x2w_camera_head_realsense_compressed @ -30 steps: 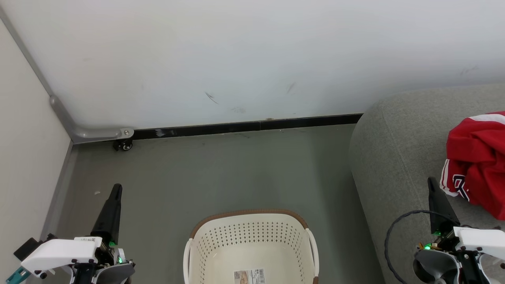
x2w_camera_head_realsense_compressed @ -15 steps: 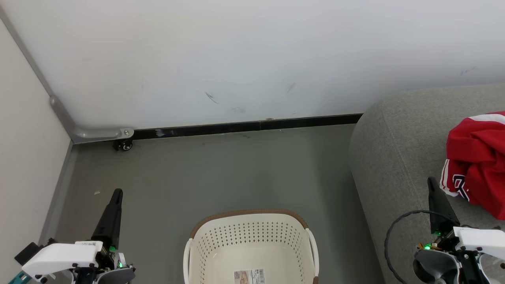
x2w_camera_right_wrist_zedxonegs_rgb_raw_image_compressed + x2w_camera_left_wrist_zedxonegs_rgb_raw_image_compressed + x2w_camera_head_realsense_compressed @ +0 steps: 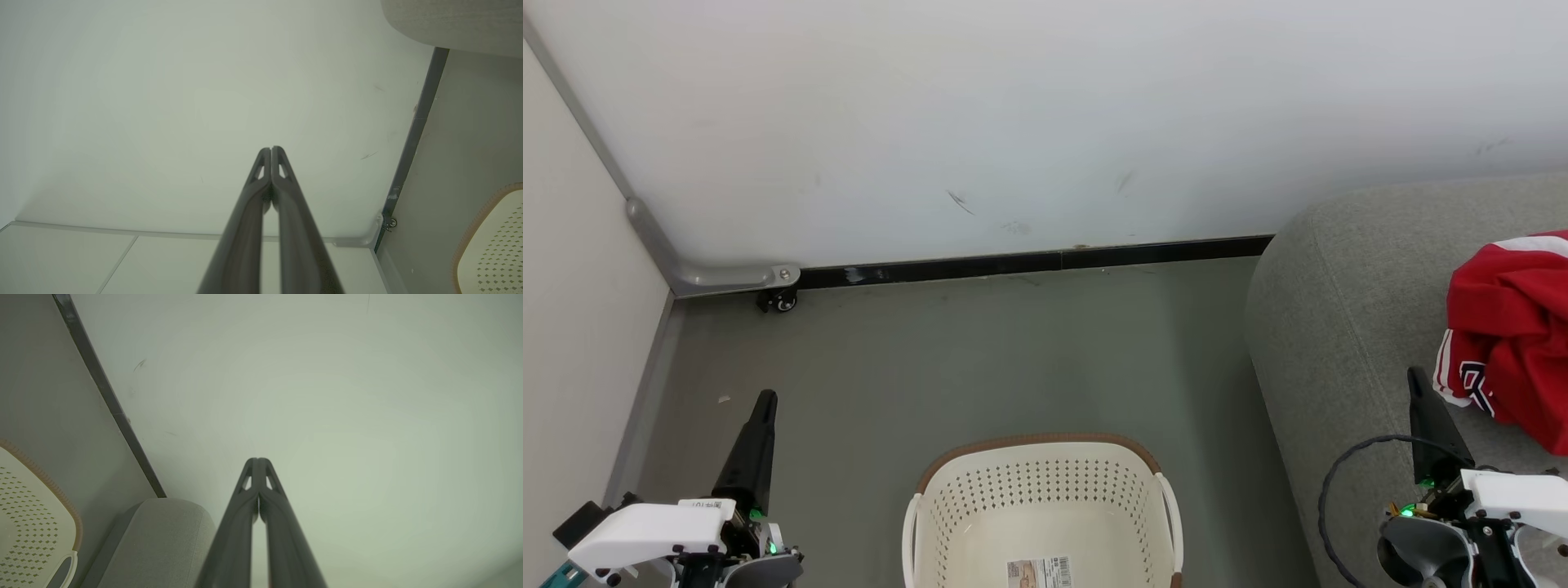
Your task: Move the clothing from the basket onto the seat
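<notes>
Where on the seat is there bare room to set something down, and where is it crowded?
The seat is bare along its left strip, from the rounded corner near the wall down to the right gripper. Its right side is crowded by the red jersey. The floor between basket and wall is also free.
</notes>
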### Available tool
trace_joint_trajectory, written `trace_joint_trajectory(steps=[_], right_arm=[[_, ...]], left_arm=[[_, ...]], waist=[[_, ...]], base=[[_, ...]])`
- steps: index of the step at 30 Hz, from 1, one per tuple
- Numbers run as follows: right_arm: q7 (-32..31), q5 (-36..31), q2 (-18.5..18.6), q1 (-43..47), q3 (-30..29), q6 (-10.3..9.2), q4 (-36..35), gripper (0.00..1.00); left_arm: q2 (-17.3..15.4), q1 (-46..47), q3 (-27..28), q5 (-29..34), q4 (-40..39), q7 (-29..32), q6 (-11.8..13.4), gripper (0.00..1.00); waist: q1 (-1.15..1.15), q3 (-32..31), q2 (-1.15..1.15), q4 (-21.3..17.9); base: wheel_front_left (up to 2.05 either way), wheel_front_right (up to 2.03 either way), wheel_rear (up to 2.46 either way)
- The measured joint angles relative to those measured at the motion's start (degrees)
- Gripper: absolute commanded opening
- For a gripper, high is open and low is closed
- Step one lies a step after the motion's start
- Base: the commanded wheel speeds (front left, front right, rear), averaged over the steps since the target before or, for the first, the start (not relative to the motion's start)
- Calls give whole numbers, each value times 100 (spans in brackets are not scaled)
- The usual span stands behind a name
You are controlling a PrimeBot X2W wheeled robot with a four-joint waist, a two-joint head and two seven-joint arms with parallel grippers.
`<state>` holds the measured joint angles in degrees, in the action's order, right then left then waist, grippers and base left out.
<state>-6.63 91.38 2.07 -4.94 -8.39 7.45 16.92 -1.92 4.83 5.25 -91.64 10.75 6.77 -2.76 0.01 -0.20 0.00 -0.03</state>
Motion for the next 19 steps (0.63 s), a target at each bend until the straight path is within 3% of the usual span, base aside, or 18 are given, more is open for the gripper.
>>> trace_joint_trajectory(steps=[19], right_arm=[[0,0,1,0,4,0,-1,0]], left_arm=[[0,0,-4,0,-5,-7,7,0]], waist=[[0,0,0,0]], base=[[0,0,0]])
